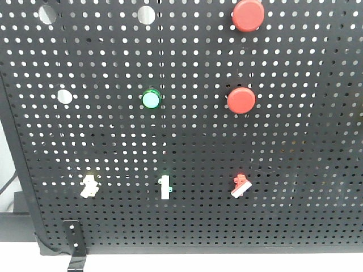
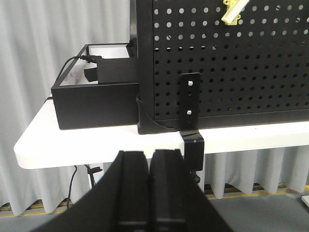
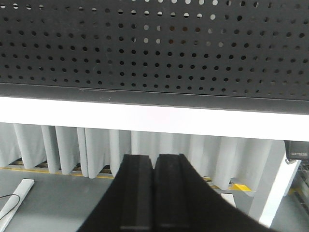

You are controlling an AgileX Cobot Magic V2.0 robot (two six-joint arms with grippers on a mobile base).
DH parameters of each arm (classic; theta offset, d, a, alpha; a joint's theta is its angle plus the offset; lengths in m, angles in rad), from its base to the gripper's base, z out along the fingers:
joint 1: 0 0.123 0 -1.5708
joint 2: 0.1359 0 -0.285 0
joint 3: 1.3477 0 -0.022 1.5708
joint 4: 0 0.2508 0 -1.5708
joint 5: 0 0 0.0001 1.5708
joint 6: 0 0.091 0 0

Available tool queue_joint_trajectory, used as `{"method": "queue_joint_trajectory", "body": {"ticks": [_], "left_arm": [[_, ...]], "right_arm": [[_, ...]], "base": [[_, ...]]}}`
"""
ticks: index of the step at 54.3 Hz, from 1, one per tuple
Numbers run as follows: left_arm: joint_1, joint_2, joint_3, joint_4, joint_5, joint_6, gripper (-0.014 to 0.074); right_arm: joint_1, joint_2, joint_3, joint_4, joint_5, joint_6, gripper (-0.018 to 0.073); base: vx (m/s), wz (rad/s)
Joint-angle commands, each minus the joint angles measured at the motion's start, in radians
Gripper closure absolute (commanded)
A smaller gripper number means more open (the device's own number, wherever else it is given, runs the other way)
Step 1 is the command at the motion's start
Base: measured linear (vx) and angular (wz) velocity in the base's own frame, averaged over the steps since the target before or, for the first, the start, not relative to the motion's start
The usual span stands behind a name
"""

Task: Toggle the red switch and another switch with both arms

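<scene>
Red switch (image 1: 241, 186) low right on pegboard (image 1: 283, 147), lever tilted; yellow switch (image 1: 88, 185) low left, green-tipped one (image 1: 165, 186) between. Left tool (image 2: 149, 193) closed, empty, below surface (image 2: 251, 137) edge, yellow switch up and right. Right tool (image 3: 155, 193) likewise closed, empty, low before board; red switch unseen from there, presumably higher.

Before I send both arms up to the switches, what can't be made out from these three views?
- Red switch: front view only, too small to read its on/off position; absent from both wrist views.
- Yellow switch: cut off by the left wrist view's top edge.
- Left gripper and right gripper: both closed below the table edge, neither appears in the front view, so distance to the pegboard is unclear.
</scene>
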Motion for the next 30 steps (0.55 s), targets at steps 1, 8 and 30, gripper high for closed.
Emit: {"method": "queue_joint_trajectory", "body": {"ticks": [1, 8, 30], "left_arm": [[0.002, -0.009, 0.020, -0.003, -0.075, -0.002, 0.0594], [0.002, -0.009, 0.020, -0.003, -0.075, -0.002, 0.0594], [0.002, -0.009, 0.020, -0.003, -0.075, -0.002, 0.0594]], "right_arm": [[-0.004, -0.003, 0.005, -0.014, -0.079, 0.001, 0.0566], [-0.004, -0.003, 0.005, -0.014, -0.079, 0.000, 0.0566], [-0.004, -0.003, 0.005, -0.014, -0.079, 0.000, 0.0566]], "base": [[0.00, 0.00], [0.00, 0.00], [0.00, 0.00]]}}
